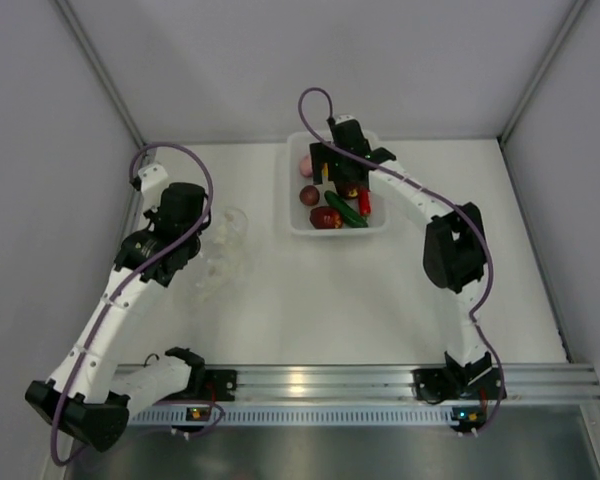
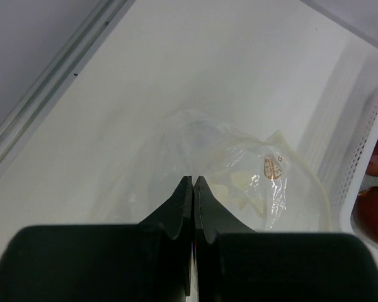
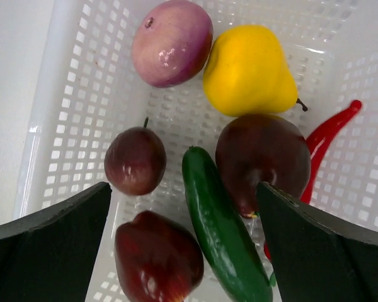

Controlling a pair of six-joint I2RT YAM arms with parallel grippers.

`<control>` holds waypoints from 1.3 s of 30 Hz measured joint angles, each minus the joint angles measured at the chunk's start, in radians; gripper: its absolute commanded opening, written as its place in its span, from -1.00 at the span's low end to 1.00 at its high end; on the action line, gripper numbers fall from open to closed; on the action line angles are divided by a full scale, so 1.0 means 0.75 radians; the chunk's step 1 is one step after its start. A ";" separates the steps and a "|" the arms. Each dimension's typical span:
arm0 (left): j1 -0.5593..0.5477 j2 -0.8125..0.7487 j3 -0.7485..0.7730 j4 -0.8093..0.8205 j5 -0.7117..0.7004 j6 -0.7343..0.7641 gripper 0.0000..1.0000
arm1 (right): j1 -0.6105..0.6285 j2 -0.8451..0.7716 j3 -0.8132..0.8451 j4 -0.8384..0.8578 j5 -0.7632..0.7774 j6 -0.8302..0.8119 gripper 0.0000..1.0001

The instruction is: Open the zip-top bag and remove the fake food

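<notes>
**Overhead view.** Both arms are shown at once. The left arm is bent outward along the left wall, and its wrist is folded over the bag (image 1: 225, 245). The bag hangs above the table (image 1: 310, 300), just left of the basket (image 1: 292, 200). The right arm is reached forward, and its wrist is held over the basket. The left fingers are hidden beneath the wrist in this view.

**Left wrist view.** The left end effector (image 2: 193, 184) is clenched. Its black tips are pressed together, and the thin film of the bag is gathered at them, so the bag is read as grasped. The bag is clear, glossy and crumpled. A small reddish-brown label (image 2: 273, 167) is seen on it.

**Right wrist view.** The right end effector (image 3: 183, 189) is released, with its fingers spread wide above the toy food in the basket.

- A round pinkish onion (image 3: 172, 41) touches a smooth yellow pear (image 3: 249, 69).
- A slim red chili (image 3: 327, 135) lies toward the right wall.
- A green cucumber (image 3: 223, 233) lies between a small dark purple fruit (image 3: 135, 160) and a larger dark fruit (image 3: 261, 157).
- A dark red apple (image 3: 157, 258) sits nearest the camera.

The basket is rigid white plastic, perforated in a grid.
</notes>
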 measured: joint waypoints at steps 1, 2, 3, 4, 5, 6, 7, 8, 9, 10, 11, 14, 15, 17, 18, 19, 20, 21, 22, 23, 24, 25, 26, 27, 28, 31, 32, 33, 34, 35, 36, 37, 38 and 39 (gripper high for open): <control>0.023 0.019 0.016 -0.003 0.002 0.013 -1.00 | 0.000 -0.015 -0.007 -0.008 0.004 -0.001 0.99; 0.034 0.034 0.030 -0.004 -0.005 0.022 -1.00 | 0.000 -0.045 -0.025 -0.015 0.012 0.001 0.99; 0.041 0.049 0.044 -0.003 -0.013 0.032 -1.00 | -0.001 -0.083 -0.054 -0.020 0.021 0.006 0.99; 0.049 0.066 0.057 -0.004 -0.027 0.043 -1.00 | -0.002 -0.144 -0.103 -0.024 0.038 0.015 0.99; 0.058 0.081 0.068 -0.004 -0.045 0.053 -1.00 | -0.005 -0.228 -0.179 -0.018 0.048 0.029 0.99; 0.072 0.098 0.079 -0.004 -0.072 0.062 -1.00 | -0.007 -0.315 -0.250 -0.022 0.049 0.045 0.99; 0.088 0.120 0.089 -0.004 -0.105 0.071 -1.00 | -0.013 -0.431 -0.344 -0.028 0.041 0.063 0.99; 0.102 0.137 0.098 -0.005 -0.137 0.076 -1.00 | -0.021 -0.553 -0.446 -0.008 0.020 0.085 0.99; 0.117 0.162 0.108 -0.004 -0.178 0.083 -1.00 | -0.034 -0.681 -0.546 -0.007 0.001 0.102 0.99; 0.130 0.187 0.116 -0.005 -0.219 0.086 -1.00 | -0.052 -0.808 -0.638 -0.006 -0.017 0.120 0.99; 0.137 0.207 0.124 -0.004 -0.249 0.087 -1.00 | -0.073 -0.942 -0.735 0.018 -0.032 0.135 0.99; 0.150 0.295 0.163 -0.007 -0.339 0.079 -1.00 | -0.119 -1.304 -0.987 0.024 -0.065 0.156 0.99; 0.152 0.340 0.189 -0.005 -0.355 0.074 -1.00 | -0.122 -1.397 -1.046 0.011 -0.074 0.155 0.99; 0.153 0.440 0.246 -0.002 -0.363 0.057 -1.00 | -0.123 -1.558 -1.130 -0.027 -0.090 0.149 0.99; 0.153 0.491 0.274 -0.001 -0.355 0.049 -1.00 | -0.121 -1.625 -1.158 -0.053 -0.082 0.143 0.99; 0.153 0.547 0.305 -0.003 -0.340 0.039 -1.00 | -0.121 -1.688 -1.180 -0.083 -0.068 0.142 0.99; 0.153 0.600 0.337 -0.003 -0.327 0.030 -1.00 | -0.121 -1.751 -1.197 -0.110 -0.046 0.142 0.99; 0.153 0.652 0.366 0.001 -0.310 0.022 -0.92 | -0.121 -1.814 -1.217 -0.131 -0.017 0.142 0.99; 0.153 0.705 0.396 0.001 -0.294 0.017 -0.60 | -0.121 -1.886 -1.244 -0.144 0.012 0.141 0.99; 0.153 0.750 0.423 0.000 -0.276 0.019 -0.41 | -0.121 -1.955 -1.269 -0.154 0.034 0.141 0.99; 0.153 0.789 0.445 0.001 -0.261 0.018 -0.19 | -0.121 -2.028 -1.301 -0.151 0.058 0.139 0.99; 0.153 0.827 0.468 0.001 -0.244 0.019 0.33 | -0.121 -2.107 -1.342 -0.156 0.077 0.136 0.99; 0.153 0.856 0.484 0.002 -0.221 0.023 0.50 | -0.121 -2.172 -1.368 -0.165 0.086 0.130 0.99; 0.153 0.876 0.492 0.006 -0.191 0.013 0.77 | -0.121 -2.264 -1.400 -0.173 0.094 0.120 0.99; 0.153 0.882 0.492 0.004 -0.171 0.010 0.95 | -0.121 -2.289 -1.406 -0.177 0.098 0.116 0.99; 0.153 0.865 0.502 -0.001 -0.095 0.005 0.96 | -0.121 -2.341 -1.404 -0.192 0.123 0.098 0.99; 0.153 0.847 0.506 -0.001 -0.067 0.011 0.96 | -0.121 -2.336 -1.401 -0.202 0.136 0.090 0.99; 0.153 0.824 0.510 0.000 -0.038 0.020 0.96 | -0.121 -2.324 -1.394 -0.220 0.147 0.081 0.99; 0.153 0.797 0.511 0.000 -0.013 0.028 0.96 | -0.121 -2.301 -1.377 -0.247 0.167 0.071 0.99; 0.153 0.758 0.511 0.000 0.014 0.040 0.96 | -0.121 -2.275 -1.359 -0.262 0.190 0.065 0.99; 0.153 0.711 0.511 0.001 0.043 0.055 0.96 | -0.121 -2.250 -1.341 -0.276 0.208 0.056 0.99; 0.153 0.652 0.509 0.005 0.075 0.072 0.96 | -0.121 -2.218 -1.314 -0.294 0.230 0.045 0.99; 0.153 0.587 0.500 0.012 0.102 0.091 0.96 | -0.121 -2.191 -1.291 -0.310 0.251 0.038 0.99; 0.153 0.517 0.489 0.016 0.125 0.107 0.96 | -0.121 -2.168 -1.271 -0.322 0.273 0.032 0.99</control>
